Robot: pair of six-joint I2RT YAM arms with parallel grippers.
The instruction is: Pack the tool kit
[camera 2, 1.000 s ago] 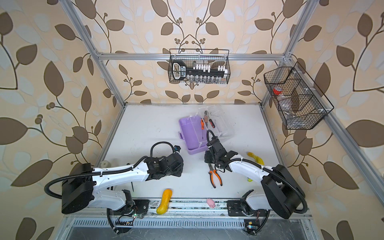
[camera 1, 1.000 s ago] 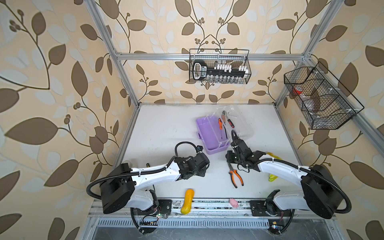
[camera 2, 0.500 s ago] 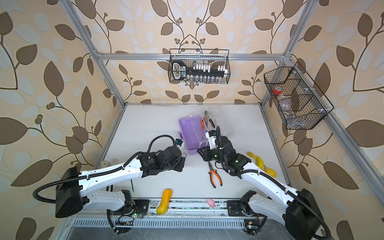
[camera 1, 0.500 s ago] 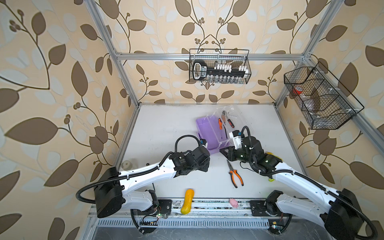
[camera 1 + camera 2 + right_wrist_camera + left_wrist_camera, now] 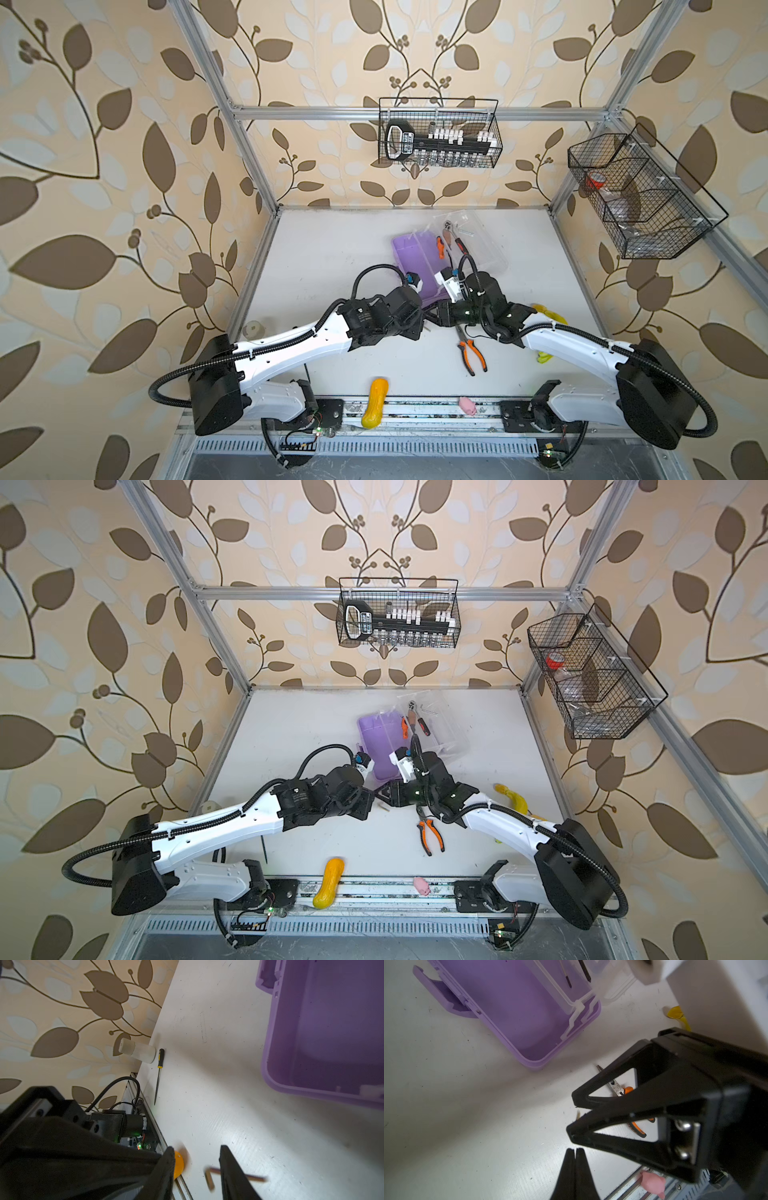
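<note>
Right fingers (image 5: 228,1169): swung since one second ago away from the kit's near corner, now turned sideways toward the left arm; spread apart, gripping nothing.
Left fingers (image 5: 566,1167): shifted only a little; pressed together, empty, almost tip to tip with the right ones in both top views.
Tool kit (image 5: 409,259): open on the desk (image 5: 332,257), just behind both arms; lilac base mostly bare.
Meaning: probably a small part just let go or missed; packing no further along, pliers (image 5: 471,353) not yet inside.
Right wrist view only: blurred L-shaped hex key (image 5: 208,1178) beside one finger, seemingly loose; yellow-handled tool (image 5: 160,1059) near the desk's edge.
Left wrist view only: clear tray (image 5: 564,995) in the box, two screwdriver tips in it; closed left tips plainly seen.
</note>
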